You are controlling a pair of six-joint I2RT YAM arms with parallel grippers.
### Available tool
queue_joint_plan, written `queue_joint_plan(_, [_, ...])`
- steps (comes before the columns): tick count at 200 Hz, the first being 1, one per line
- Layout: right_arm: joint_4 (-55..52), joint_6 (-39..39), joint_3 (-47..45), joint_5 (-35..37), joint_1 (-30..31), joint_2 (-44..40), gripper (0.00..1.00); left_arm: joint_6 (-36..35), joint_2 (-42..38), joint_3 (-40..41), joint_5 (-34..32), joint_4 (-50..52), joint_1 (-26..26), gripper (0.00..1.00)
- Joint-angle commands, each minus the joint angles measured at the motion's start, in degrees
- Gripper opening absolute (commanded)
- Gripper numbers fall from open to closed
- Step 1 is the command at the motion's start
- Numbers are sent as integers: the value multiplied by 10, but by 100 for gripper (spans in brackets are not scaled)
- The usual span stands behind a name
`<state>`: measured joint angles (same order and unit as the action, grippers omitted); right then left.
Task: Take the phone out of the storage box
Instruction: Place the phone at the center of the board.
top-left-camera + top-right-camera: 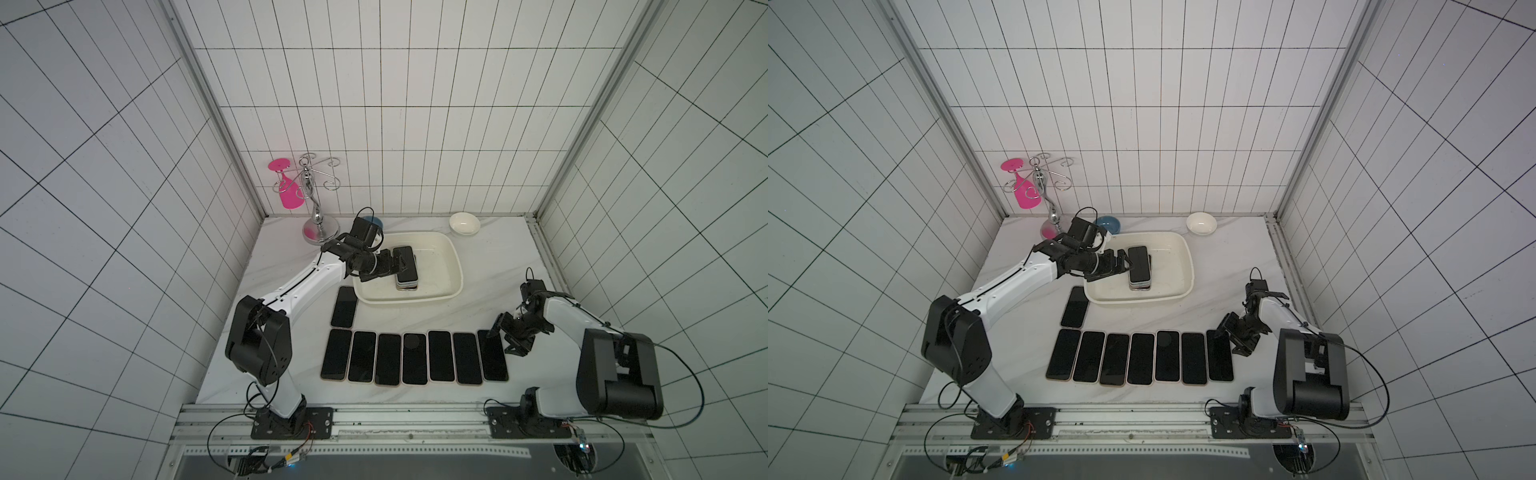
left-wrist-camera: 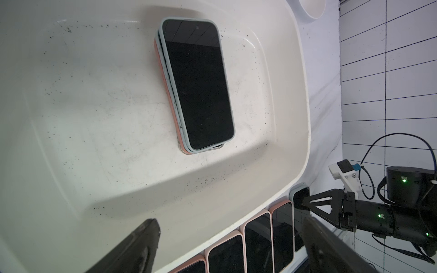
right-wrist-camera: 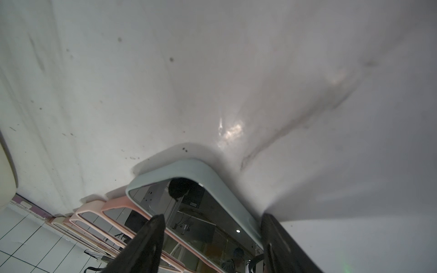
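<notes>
Step in hand, as judged: approach for the next pick. The left gripper (image 1: pixel 1124 265) is held over the box (image 1: pixel 415 300) with its jaws spread fully wide and nothing between them. The box is set toward 12 o'clock on the table (image 1: pixel 478 307). On its floor, near the middle and clear of the walls, a stack (image 1: pixel 406 287) is found. The top phone (image 2: pixel 198 82) (pale blue-grey case, screen up) is laid squarely on at least two others, with an orange case showing beneath. In the left wrist view both fingertips are seen short of that phone, not yet about it. Outside the box, a row (image 1: pixel 415 357) of seven phones is laid at 6 o'clock, and a lone phone (image 1: pixel 345 306) at 8 o'clock, just beside the rim. The right gripper (image 1: pixel 505 338) is placed at the 3 o'clock end of the row, jaws partly apart over the far corner of the end phone (image 1: pixel 492 361). That phone lies flat on the table, and no grip on it is evident. Next move, as judged: the left jaws are to be brought on and down until the top phone's long edges are straddled. They are then to be closed on that phone alone and raised above the rim before any travel. Care is called for so that the phones beneath are not dragged along.
</notes>
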<state>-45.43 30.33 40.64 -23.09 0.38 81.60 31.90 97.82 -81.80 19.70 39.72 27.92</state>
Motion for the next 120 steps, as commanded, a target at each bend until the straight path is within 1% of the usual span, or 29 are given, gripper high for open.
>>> queue_joint_plan(1, [-27,16,-4,-36,11,-7,71,-7,32,-39,-40,-6,5,98])
queue_joint_plan(28, [-73,1,50,4,6,-23,77,-11,70,-82,-78,12,11,98])
queue_joint_plan(38, [-90,-7,76,20,5,-30,79,-15,85,-100,-100,19,17,98])
queue_joint_plan(53, [-110,-23,118,37,4,-35,84,-22,111,-134,-139,34,30,98])
queue_joint_plan(71, [-119,-42,173,53,12,-42,88,-34,153,-178,-190,47,50,98])
queue_joint_plan(86, [-123,-58,217,71,24,-43,89,-44,196,-224,-229,68,64,98])
queue_joint_plan(105, [-134,-77,271,93,40,-26,90,-38,258,-290,-259,111,72,98])
queue_joint_plan(120, [-138,-89,300,97,49,-6,90,-29,301,-333,-262,133,73,98])
